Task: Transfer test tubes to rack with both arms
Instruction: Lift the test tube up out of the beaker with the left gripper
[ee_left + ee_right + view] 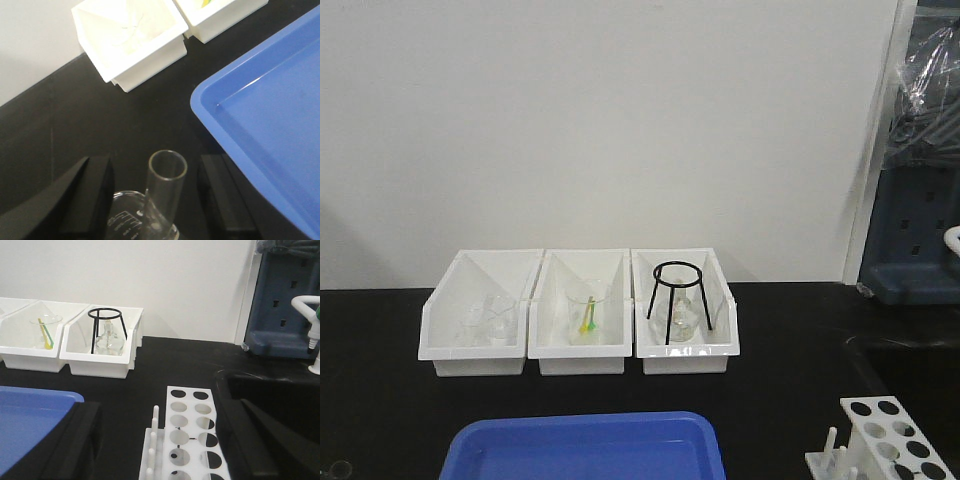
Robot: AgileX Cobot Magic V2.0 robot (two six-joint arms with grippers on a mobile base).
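Both agape, empty — left gripper (155,165) astride a test tube (161,200), perhaps; right gripper (160,412) above rack (190,432)

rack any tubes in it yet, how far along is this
Nothing looks done: the rack shows only empty holes. The left gripper is open around one test tube, not gripping. Left: grasp and rack it; the right gripper sits open by the rack.
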